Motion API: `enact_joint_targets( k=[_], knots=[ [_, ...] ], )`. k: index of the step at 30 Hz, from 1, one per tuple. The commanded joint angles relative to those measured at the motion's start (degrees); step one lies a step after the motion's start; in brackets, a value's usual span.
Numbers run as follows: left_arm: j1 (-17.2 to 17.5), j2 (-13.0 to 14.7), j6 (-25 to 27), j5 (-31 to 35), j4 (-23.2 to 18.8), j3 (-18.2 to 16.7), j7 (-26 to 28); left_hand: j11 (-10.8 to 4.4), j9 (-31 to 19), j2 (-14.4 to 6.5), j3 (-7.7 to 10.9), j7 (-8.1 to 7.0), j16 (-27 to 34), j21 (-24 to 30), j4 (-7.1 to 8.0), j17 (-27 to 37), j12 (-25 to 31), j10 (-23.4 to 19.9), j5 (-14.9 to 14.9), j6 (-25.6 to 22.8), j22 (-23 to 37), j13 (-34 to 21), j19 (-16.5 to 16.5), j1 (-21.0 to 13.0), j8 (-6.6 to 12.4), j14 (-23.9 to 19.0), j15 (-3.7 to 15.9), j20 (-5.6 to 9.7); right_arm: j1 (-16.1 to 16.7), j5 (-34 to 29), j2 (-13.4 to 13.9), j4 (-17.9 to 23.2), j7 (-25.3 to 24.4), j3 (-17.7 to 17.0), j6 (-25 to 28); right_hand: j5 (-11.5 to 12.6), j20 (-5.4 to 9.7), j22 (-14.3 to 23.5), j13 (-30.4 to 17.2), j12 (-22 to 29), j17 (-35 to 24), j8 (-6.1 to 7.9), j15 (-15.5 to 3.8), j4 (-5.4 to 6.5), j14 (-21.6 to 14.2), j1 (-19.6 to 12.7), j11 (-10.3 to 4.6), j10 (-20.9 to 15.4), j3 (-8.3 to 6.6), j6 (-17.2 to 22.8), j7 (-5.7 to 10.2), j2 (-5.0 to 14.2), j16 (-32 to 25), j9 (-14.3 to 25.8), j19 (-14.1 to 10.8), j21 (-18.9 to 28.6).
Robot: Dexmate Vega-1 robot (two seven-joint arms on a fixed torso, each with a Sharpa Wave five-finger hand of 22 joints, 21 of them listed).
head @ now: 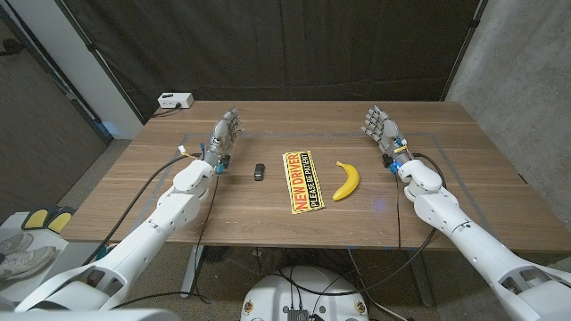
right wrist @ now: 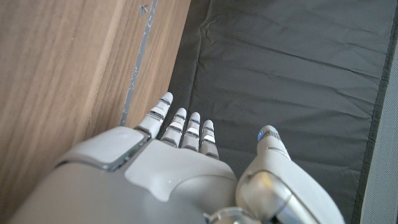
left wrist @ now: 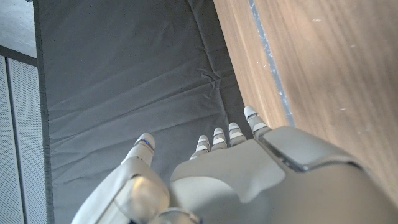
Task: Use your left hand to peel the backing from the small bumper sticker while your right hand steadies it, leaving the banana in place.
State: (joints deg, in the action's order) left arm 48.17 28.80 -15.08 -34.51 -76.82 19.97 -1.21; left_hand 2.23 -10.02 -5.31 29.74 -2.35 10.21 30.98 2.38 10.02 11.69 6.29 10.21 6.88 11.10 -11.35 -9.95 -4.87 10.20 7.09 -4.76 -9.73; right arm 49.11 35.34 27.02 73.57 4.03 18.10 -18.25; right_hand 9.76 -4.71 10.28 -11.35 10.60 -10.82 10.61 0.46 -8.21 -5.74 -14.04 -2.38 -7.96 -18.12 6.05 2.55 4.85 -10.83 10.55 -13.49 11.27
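Note:
A yellow bumper sticker (head: 302, 181) with black lettering lies flat near the middle of the wooden table (head: 268, 223). Just to its right lies a yellow banana (head: 347, 179). My left hand (head: 223, 136) stands at the table's left part, fingers straight and apart, holding nothing, well left of the sticker. My right hand (head: 382, 128) stands at the right part, fingers apart and empty, beyond the banana. The left wrist view shows my left hand (left wrist: 236, 174) from behind, and the right wrist view shows my right hand (right wrist: 168, 174) the same way.
A small dark object (head: 259, 171) lies between my left hand and the sticker. A white box (head: 174, 101) sits on the table's far left corner. A black curtain (head: 294, 45) hangs behind the table. Tape lines mark the tabletop.

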Motion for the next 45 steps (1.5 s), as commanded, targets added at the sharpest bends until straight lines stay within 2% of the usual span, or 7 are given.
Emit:
enact_joint_targets(
  k=[1,10,18,27,33,38,45],
  knots=[
    [0.4,-2.7,3.4,6.5,-3.8,-2.7,1.0,-0.52,-0.2,0.6,0.19,-0.35,0.5,-0.1,-0.77,0.1,0.7,-0.7,0.3,-0.2,0.1,-0.1,-2.0,-0.4,0.54,0.0,-0.93,-0.90,2.8,-4.7,-5.0,-0.6,6.2,-9.0,-0.8,0.2,-0.03,0.1,-0.2,0.4,-0.1,0.40,0.00,-0.03,-0.4,-0.5,0.17,-0.4,-0.24,0.3,-0.08,-0.23,-0.4,0.3,-0.6,0.3],
    [0.2,-2.6,10.3,11.7,-9.3,-2.4,2.9,-0.42,-0.3,2.1,0.29,0.28,0.7,-0.7,-3.13,0.1,1.5,-3.0,0.2,-3.0,0.1,-0.1,-2.2,-2.1,1.57,-0.7,-0.83,-1.08,2.1,-5.4,-8.0,-4.9,12.7,-14.5,-1.6,0.3,-0.13,0.1,-0.1,0.5,-0.1,0.43,0.13,0.00,-0.5,-0.4,0.65,-0.5,-0.07,0.3,-0.01,-0.46,-0.5,0.3,-0.4,0.3],
    [-1.1,2.0,24.1,18.2,-19.2,0.0,3.1,-2.61,-0.5,4.5,0.59,-0.41,1.2,-2.9,-8.04,0.4,3.1,-7.9,0.0,-6.6,0.2,-0.4,-5.8,-6.0,2.37,-2.1,-1.94,-1.79,2.4,-6.1,-9.4,-6.1,16.6,-17.6,-2.4,0.3,-0.21,0.1,-0.1,0.5,0.0,0.46,0.24,0.00,-0.5,-0.3,0.84,-0.7,-0.01,0.4,-0.04,-0.52,-0.5,0.2,-0.4,0.3],
    [-4.1,5.0,35.8,23.7,-25.3,2.2,0.8,-0.04,-0.7,5.8,0.87,0.07,0.8,-4.5,-11.06,0.6,2.8,-7.4,0.1,-8.6,0.4,-0.9,-8.3,-9.3,2.95,-0.3,-3.11,-2.42,2.8,-6.3,-10.7,-7.2,19.0,-19.8,-3.4,0.3,-0.23,0.1,0.0,0.6,0.0,0.51,0.17,0.01,-0.5,-0.4,0.94,-0.9,0.02,0.5,-0.03,-0.52,-0.5,0.2,-0.4,0.3],
    [-6.9,6.4,41.2,26.4,-27.1,3.7,-2.6,0.46,-0.8,5.9,1.01,0.30,0.8,-4.6,-11.47,0.7,2.7,-6.9,0.1,-9.2,0.4,-1.1,-8.2,-10.1,3.11,0.0,-3.35,-2.43,3.3,-6.3,-11.4,-7.3,19.6,-20.8,-4.0,0.3,-0.21,0.1,0.0,0.7,0.0,0.54,0.12,0.02,-0.6,-0.4,1.01,-1.0,0.04,0.6,0.00,-0.51,-0.5,0.2,-0.4,0.3],
    [-10.1,7.9,45.0,28.4,-27.7,5.4,-7.2,-2.11,-0.8,5.7,1.47,-0.02,1.0,-4.9,-12.11,0.8,2.3,-5.7,0.3,-8.1,0.4,-1.3,-8.1,-12.1,2.60,0.1,-3.46,-2.45,3.5,-6.2,-12.0,-7.6,20.1,-21.4,-4.7,0.3,-0.14,0.1,0.0,0.7,0.0,0.56,0.09,0.04,-0.7,-0.4,0.92,-1.1,0.06,0.6,0.02,-0.49,-0.6,0.2,-0.5,0.4],
    [-14.8,8.8,48.6,30.9,-27.2,8.4,-13.5,-3.37,-0.9,5.7,1.68,0.07,1.3,-4.9,-12.30,0.8,2.5,-6.0,0.4,-7.6,0.4,-1.5,-7.9,-13.3,2.41,-0.4,-3.43,-2.43,3.8,-5.9,-12.7,-8.3,20.9,-22.1,-5.8,0.3,-0.15,0.1,0.0,0.7,0.0,0.59,0.29,0.05,-0.8,-0.4,1.14,-1.2,0.08,0.7,0.04,-0.45,-0.6,0.2,-0.6,0.4]
  ],
)
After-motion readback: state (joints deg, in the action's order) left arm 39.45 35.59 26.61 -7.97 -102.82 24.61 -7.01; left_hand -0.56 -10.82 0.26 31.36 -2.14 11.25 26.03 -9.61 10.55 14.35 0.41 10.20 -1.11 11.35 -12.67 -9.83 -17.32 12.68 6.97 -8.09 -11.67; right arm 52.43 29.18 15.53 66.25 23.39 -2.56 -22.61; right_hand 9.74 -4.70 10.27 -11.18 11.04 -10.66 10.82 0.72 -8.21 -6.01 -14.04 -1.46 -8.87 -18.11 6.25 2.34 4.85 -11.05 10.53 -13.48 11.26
